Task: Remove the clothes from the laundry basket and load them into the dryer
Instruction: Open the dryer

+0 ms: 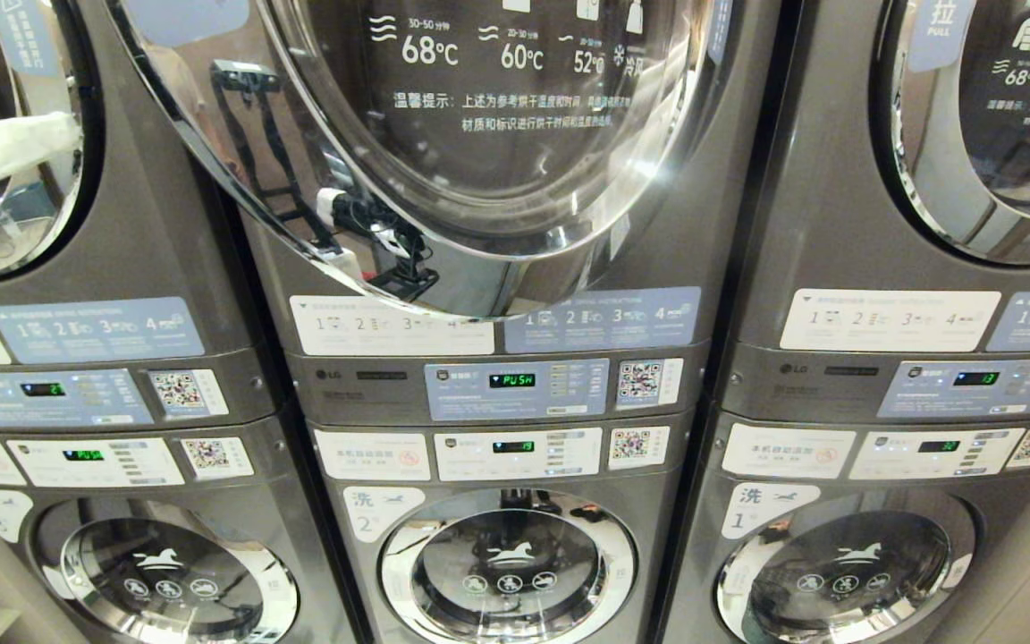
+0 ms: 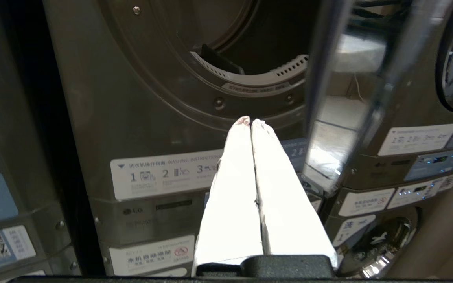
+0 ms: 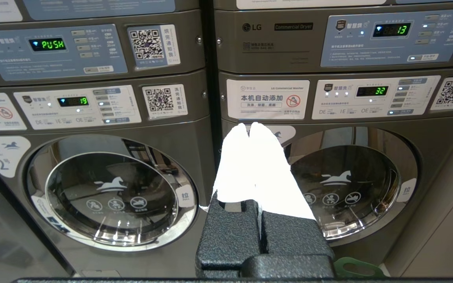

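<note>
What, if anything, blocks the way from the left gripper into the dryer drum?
Nothing visible does. The dryer door is swung open beside the left gripper, and the dark drum opening ahead of it looks unobstructed. The gripper is shut and holds no clothes.

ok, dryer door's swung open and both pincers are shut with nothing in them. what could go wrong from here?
1. The open door hangs out over the dryer panel; the left pincer sits just below the drum opening beside the door's edge and could clip it.
2. No clothes show in any view, so there is nothing to load yet.
3. The right pincer faces a lower washer, not the dryer.
</note>
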`<state>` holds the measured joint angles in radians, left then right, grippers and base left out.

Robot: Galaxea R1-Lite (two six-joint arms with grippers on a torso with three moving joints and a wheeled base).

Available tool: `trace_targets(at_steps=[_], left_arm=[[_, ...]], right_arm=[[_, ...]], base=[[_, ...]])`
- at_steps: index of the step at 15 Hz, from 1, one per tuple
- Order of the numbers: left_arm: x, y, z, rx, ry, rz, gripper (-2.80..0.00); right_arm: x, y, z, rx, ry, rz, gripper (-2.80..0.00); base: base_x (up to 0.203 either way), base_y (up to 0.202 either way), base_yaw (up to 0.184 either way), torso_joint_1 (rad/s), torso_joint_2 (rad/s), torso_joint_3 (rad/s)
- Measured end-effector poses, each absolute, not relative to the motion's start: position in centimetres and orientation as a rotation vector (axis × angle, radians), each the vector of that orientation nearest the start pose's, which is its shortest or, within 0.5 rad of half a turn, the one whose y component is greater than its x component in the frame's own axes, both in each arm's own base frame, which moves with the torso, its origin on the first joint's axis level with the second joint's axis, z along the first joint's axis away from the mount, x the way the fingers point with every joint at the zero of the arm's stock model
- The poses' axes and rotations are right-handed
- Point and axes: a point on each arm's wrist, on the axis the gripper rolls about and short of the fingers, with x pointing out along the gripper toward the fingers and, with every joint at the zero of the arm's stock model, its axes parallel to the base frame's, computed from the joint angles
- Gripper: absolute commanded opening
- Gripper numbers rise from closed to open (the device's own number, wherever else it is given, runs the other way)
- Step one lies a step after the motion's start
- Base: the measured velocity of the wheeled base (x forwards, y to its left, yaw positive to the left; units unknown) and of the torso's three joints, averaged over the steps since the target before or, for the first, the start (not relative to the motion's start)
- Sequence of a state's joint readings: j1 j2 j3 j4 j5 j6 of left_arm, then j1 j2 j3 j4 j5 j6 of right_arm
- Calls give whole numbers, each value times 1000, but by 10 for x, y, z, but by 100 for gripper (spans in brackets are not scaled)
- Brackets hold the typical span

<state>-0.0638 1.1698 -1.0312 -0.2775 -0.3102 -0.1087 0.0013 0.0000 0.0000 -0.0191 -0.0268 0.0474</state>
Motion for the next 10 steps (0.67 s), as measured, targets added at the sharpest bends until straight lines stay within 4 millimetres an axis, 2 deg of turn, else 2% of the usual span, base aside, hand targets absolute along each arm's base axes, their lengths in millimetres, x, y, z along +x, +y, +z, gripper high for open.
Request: trace_targets(at_steps=[5,7,10], left_arm=[[208,-23,349,-86,-153,-393,-280],[218,-31,352,-88,-154,-426,-280],[220,-53,354,-93,-155,-521,-280]], right_arm=[[-23,-1,77,47,-20,-25,-280],[-23,-1,77,46,-20,-24,-280],[-23,-1,77,46,-20,-24,-280]], base=[[0,0,0,0,0,0],[0,0,0,0,0,0],[0,0,0,0,0,0]])
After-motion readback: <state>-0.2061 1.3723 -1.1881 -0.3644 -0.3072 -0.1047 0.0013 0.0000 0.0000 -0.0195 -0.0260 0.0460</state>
